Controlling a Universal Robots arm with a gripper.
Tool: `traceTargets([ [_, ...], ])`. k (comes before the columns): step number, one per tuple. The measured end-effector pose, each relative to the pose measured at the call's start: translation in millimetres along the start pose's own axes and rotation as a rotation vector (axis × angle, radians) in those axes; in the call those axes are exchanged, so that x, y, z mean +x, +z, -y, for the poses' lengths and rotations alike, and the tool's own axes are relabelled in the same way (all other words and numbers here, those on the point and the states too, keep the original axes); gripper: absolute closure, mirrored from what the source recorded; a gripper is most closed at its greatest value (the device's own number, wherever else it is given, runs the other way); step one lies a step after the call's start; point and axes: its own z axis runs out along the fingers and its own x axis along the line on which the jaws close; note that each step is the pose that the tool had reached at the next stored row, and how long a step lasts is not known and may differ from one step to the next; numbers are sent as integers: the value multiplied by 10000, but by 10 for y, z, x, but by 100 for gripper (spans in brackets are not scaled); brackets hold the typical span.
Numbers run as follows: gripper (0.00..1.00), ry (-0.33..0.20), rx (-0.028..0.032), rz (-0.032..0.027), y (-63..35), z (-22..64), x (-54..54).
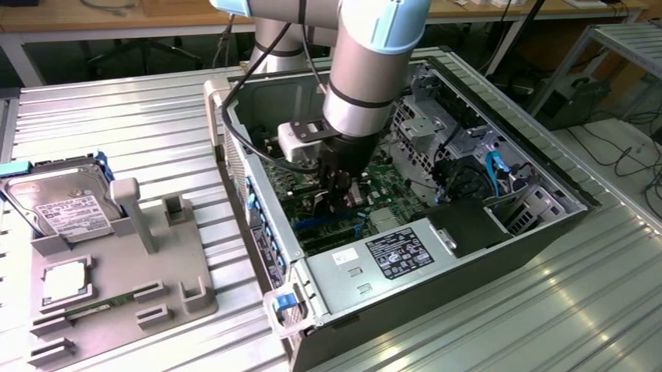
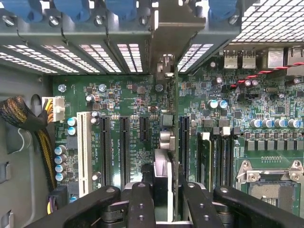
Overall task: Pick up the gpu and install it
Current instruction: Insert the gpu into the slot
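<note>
Black two-fingered gripper (image 2: 164, 199) closed on the thin dark gpu card (image 2: 175, 142) (seen edge-on), card upright between its fingers (image 2: 142, 202), over the green motherboard (image 2: 237, 118) slots, silvery bracket end toward the grey computer case (image 1: 455, 248) rear wall

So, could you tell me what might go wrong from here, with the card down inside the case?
1. The gpu, seen edge-on in the jaws, sits close beside a black slot. If it is slightly off line, pressing down could jam it against the motherboard.
2. Its metal bracket is right at the case's rear grilles and might catch there.
</note>
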Motion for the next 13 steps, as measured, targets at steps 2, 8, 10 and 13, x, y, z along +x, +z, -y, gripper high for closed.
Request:
traceTargets([
  [2,72,-1,-1,-1,3,-7,0],
  [8,72,-1,-14,-1,32,-7,0],
  [10,72,-1,-21,-2,48,-6,-1],
  [13,72,-2,-31,-1,73,-5,-2],
])
